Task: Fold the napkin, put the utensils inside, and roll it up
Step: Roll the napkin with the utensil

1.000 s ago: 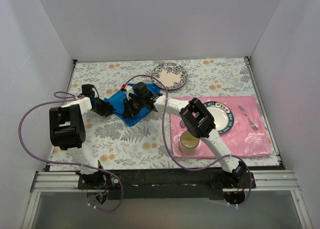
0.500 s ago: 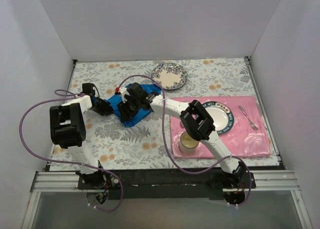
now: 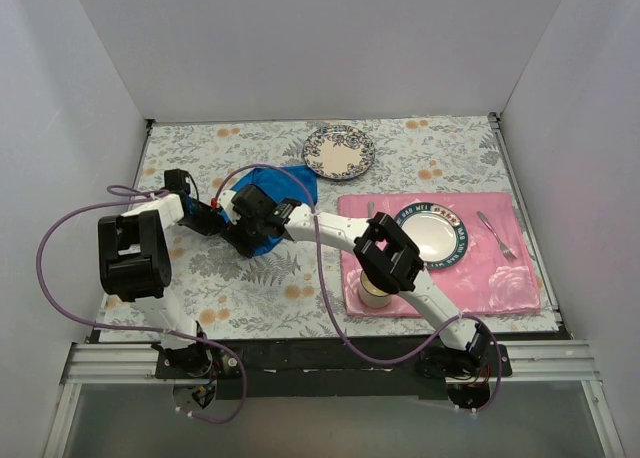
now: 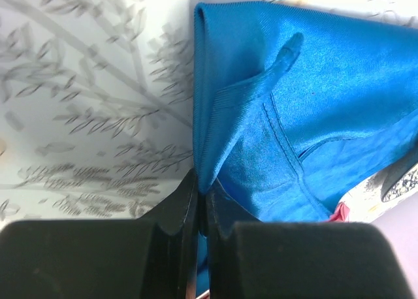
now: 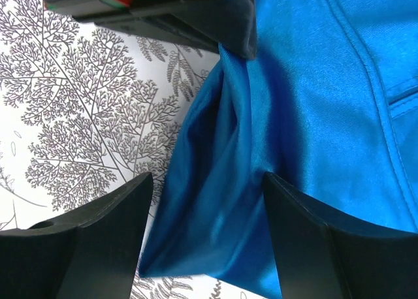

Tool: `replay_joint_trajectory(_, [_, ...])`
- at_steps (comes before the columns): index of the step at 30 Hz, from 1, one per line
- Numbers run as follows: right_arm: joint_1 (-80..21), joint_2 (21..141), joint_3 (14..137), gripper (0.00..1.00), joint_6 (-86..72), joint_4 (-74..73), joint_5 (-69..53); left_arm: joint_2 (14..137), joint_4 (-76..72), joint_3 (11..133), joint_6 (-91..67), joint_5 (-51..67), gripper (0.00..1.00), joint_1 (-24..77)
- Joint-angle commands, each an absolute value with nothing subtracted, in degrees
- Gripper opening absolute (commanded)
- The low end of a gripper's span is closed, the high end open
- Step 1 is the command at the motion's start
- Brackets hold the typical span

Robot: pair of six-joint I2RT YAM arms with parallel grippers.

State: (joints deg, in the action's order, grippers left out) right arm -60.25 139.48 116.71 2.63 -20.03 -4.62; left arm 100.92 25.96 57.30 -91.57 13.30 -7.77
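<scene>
**Arm Finish**

The left arm (image 3: 133,256) and right arm (image 3: 386,250) are built of white links and black blocks; a purple cable (image 3: 41,255) is trailed by each. Black fingers (image 4: 98,260) are fitted to the left gripper (image 4: 198,187), with perhaps a red-green sticker (image 5: 121,0).

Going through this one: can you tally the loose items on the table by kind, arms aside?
napkin: 1
plates: 2, one at the back, one on the mat
placemat: 1
cup: 1
fork: 1
other utensil: 1
Total: 7. The other utensil shows on the mat, left of the plate.
</scene>
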Motion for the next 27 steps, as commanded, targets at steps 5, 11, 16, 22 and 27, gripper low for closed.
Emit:
replay_joint_trajectory(5, [-63.6, 136.2, 116.4, 0.82, 8.5, -17.2, 4.5, 95.5, 32.3, 51.5, -94.4, 10.8, 0.00, -7.5])
replay_joint_trajectory(11, [-64.2, 138.5, 116.0, 0.81, 11.6, -13.4, 6.9, 94.1, 32.6, 50.3, -94.5, 11.3, 0.00, -7.6])
replay_joint_trajectory(16, [-65.0, 139.4, 114.0, 0.70, 12.8, -10.2, 10.0, 93.7, 33.0, 50.0, -94.4, 11.0, 0.00, -7.5])
replay_joint_trajectory(22, [-65.3, 139.0, 109.2, 0.55, 13.5, -6.7, 9.8, 93.4, 33.2, 50.7, -94.4, 11.2, 0.00, -7.5])
replay_joint_trajectory(27, [-65.2, 138.1, 109.4, 0.35, 13.3, -6.8, 9.5, 93.9, 33.4, 52.7, -91.3, 9.7, 0.00, -7.5])
